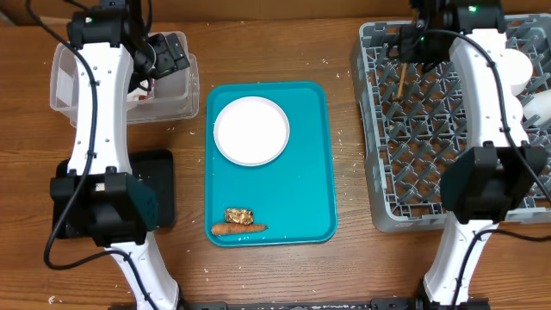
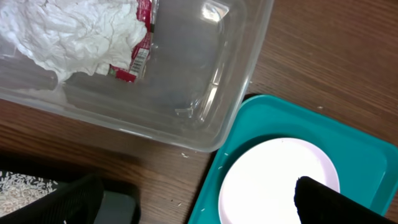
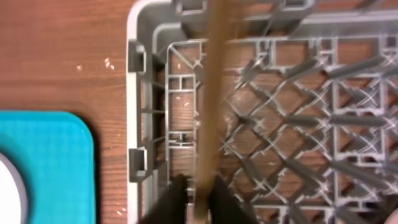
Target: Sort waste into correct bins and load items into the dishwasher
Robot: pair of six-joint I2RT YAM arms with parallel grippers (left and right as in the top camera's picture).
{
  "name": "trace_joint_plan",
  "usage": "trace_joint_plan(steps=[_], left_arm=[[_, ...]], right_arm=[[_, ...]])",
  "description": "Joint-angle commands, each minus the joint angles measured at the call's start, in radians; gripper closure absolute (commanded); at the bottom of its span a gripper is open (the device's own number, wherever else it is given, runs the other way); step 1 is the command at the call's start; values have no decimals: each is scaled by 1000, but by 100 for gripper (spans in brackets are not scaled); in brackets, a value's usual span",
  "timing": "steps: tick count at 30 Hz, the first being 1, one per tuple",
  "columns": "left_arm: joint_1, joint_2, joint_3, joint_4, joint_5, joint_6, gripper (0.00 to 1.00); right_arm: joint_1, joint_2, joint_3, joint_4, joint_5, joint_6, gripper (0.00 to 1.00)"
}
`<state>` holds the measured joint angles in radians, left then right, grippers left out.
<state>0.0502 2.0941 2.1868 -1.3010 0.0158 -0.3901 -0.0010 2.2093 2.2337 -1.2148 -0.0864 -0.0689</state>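
I'm loading the dish rack (image 3: 140,112). My right gripper (image 1: 411,45) hangs over its corner, jaws close either side of the wooden stick (image 3: 211,93), though I cannot tell whether they grip it. My left gripper (image 1: 165,56) gapes wide and empty above the clear tub (image 1: 60,82). Next I need the stick lowered cleanly between the pegs.

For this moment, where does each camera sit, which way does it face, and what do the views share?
Overhead: fixed above the table, facing straight down on teal tray, clear tub and grey rack; left arm and right arm show.
Left wrist: above the tub's corner, looking down at napkin, wrapper and white plate; the open left gripper's fingers frame the bottom edge.
Right wrist: above the rack's left edge, looking down; the wooden stick runs between the right gripper's fingers.
Shared: both wrist views catch the teal tray.
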Motion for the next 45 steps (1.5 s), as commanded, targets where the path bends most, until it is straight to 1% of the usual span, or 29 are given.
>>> trace_joint_plan(steps=[1, 3, 8, 12, 17, 19, 21, 22, 23, 25, 26, 29, 30, 31, 32, 38, 42, 45], left_arm=[[2, 34, 8, 4, 11, 6, 0], [2, 38, 8, 4, 11, -5, 0], [2, 38, 8, 4, 11, -8, 0], [2, 38, 8, 3, 11, -7, 0], [2, 38, 8, 0, 11, -7, 0], [2, 38, 8, 0, 10, -7, 0], [2, 38, 8, 1, 11, -7, 0], [2, 38, 8, 1, 11, -7, 0], [2, 38, 8, 1, 11, -7, 0], [2, 38, 8, 1, 11, -8, 0], [2, 38, 8, 2, 11, -8, 0], [2, 38, 8, 2, 11, -8, 0], [2, 38, 8, 3, 11, -7, 0], [2, 38, 8, 3, 11, -7, 0], [2, 38, 8, 3, 11, -8, 0], [2, 38, 8, -4, 6, -7, 0], [6, 38, 8, 0, 3, -7, 0], [10, 38, 8, 5, 2, -7, 0]], right_arm=[[18, 43, -11, 5, -32, -6, 65], [25, 41, -10, 2, -31, -6, 62], [38, 27, 13, -32, -27, -6, 53], [39, 24, 34, -63, -26, 5, 51], [40, 13, 88, -153, -15, 108, 51], [45, -4, 112, -201, -42, 116, 51], [55, -26, 130, -245, -109, 115, 49], [67, -42, 132, -269, -163, 114, 47], [80, -54, 132, -293, -205, 113, 42], [128, -68, 132, -365, -294, 66, 32], [157, -68, 132, -399, -309, 52, 29], [246, -66, 110, -457, -296, 40, 21], [279, -66, 98, -464, -288, 39, 16], [319, -66, 81, -463, -276, 39, 6], [359, -65, 64, -457, -267, 39, 0], [600, -56, -52, -337, -267, 82, 0], [701, -55, -106, -299, -267, 89, 0], [775, -55, -171, -232, -266, 88, 0]])
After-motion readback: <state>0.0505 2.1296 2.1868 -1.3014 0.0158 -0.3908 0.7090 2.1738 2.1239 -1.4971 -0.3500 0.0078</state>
